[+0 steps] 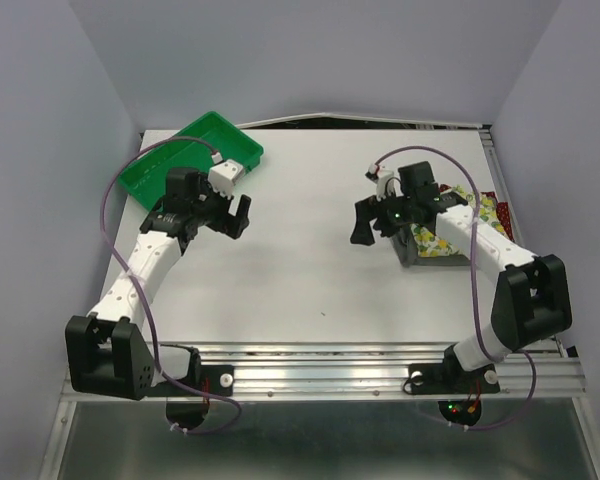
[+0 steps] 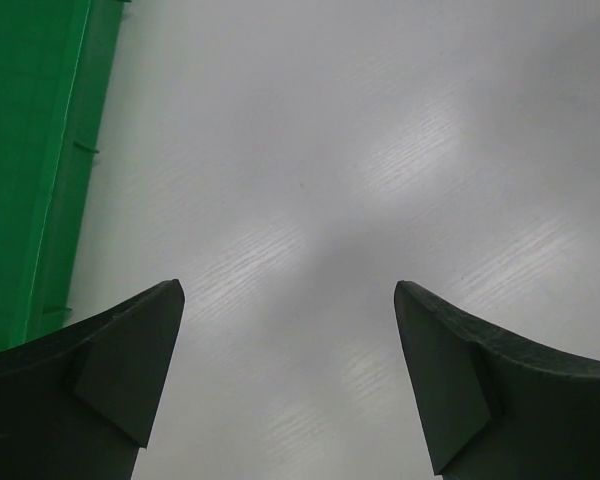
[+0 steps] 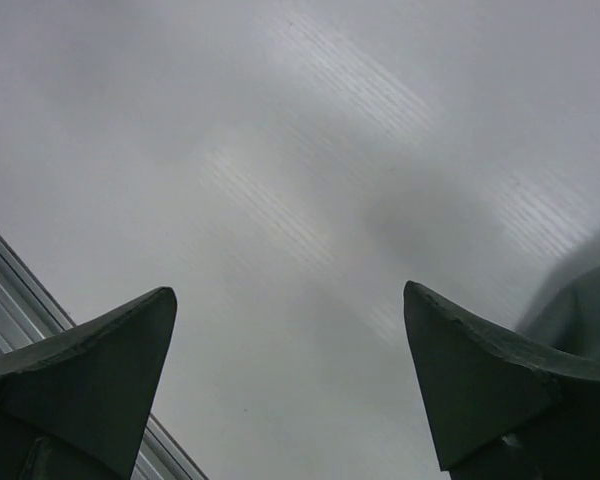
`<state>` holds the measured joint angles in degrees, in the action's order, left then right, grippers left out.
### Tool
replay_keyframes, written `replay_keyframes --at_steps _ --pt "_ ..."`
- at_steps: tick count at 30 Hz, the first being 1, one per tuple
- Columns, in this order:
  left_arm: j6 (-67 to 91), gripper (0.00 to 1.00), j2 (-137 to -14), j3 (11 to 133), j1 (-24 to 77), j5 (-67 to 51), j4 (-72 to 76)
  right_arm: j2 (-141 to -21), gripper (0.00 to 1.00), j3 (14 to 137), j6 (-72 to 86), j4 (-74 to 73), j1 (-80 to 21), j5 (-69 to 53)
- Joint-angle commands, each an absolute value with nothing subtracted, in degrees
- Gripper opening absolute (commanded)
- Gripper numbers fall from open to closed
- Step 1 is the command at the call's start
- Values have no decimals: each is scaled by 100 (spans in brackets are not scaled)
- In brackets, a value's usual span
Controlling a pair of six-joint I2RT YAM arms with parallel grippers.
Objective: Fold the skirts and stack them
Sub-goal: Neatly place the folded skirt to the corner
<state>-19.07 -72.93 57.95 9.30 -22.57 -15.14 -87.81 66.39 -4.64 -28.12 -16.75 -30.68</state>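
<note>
Right side, beside right arm: skirts (image 1: 438, 248) heaped; soft, light, floppy; pinch hem corners; left gripper (image 1: 240, 217), right gripper (image 1: 362, 222) spread wide, empty.

Tray (image 1: 180, 160) is bright green, desk (image 1: 310, 270) plain white. Lemon skirt (image 1: 441, 245) is white with a yellow-green print, grey bin (image 3: 580, 305) is plain, and red skirt (image 1: 496, 214) is dark. Arms (image 1: 145, 262) white and black, fingers (image 2: 120, 370) dark grey, cables (image 1: 104, 215) purple.

No legible text or labels.
</note>
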Motion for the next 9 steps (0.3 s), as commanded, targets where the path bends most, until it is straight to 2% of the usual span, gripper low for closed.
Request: replay_keyframes --at_steps 1,9 --pt "-2399 99 -6918 5380 949 -1943 -1371 -8411 100 6127 -466 -2057 -2275 -2707" --pt "-2663 99 -6557 4948 949 -1802 -1353 -8350 100 5809 -351 -1846 -2549 -2628"
